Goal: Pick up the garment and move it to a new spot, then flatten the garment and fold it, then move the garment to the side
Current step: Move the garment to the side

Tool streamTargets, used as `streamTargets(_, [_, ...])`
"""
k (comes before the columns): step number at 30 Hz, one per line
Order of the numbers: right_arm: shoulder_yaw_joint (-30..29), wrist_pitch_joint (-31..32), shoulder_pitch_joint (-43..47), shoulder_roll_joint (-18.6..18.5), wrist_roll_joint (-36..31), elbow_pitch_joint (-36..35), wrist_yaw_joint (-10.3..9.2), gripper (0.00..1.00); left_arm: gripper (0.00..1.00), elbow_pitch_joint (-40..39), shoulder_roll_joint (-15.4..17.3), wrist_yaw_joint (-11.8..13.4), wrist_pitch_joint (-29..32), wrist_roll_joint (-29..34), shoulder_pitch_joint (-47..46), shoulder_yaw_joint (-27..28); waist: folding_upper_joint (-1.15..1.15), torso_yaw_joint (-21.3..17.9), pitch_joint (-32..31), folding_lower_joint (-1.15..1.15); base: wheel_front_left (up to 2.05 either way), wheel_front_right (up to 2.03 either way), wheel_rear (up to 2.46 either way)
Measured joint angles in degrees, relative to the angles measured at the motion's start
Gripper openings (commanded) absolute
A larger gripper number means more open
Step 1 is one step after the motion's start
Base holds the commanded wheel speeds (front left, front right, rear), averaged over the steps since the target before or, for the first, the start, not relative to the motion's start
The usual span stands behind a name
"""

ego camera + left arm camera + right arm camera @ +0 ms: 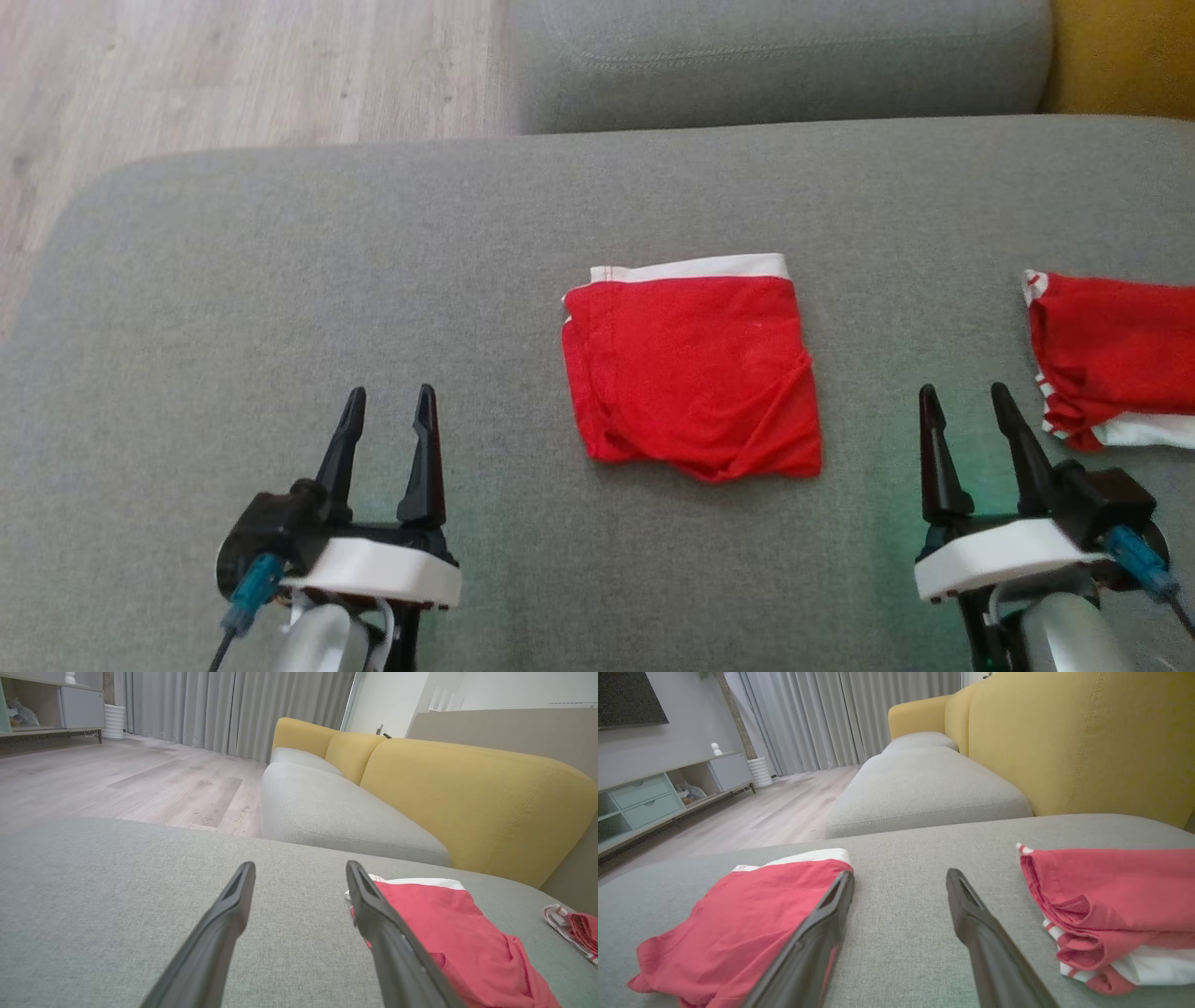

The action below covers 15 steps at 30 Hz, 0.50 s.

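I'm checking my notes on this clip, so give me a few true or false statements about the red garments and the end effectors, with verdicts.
1. The left end effector holds the middle garment. False: it is open and empty.
2. A second garment lies right of the right end effector. True.
3. The middle garment's white band is on its far edge from the robot. True.
4. The right end effector is shut. False: it is open.
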Motion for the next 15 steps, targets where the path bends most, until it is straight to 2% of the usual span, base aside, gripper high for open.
streamTargets(7, [0.37, 0.21, -4.43, 0.00, -2.19, 3.48, 0.00, 1.00, 1.00, -0.18, 0.00, -0.45, 0.00, 0.01, -0.47, -0.16, 0.00, 1.42, 3.14, 0.00, 0.00, 0.00, 0.00])
streamTargets(11, [2.08, 4.04, -10.79, -0.01, -1.65, 7.13, 0.00, 1.00, 1.00, -0.12, -0.01, -0.52, 0.00, 0.01, -1.47, -0.34, 0.00, 2.62, 5.19, 0.01, 0.00, 0.00, 0.00])
streamTargets(15, [3.14, 8.08, -14.97, -0.08, 2.22, 12.36, 0.00, 1.00, 1.00, -0.02, -0.01, -0.98, -0.01, -0.01, -2.85, -1.14, 0.00, 4.17, 6.75, 0.01, 0.00, 0.00, 0.00])
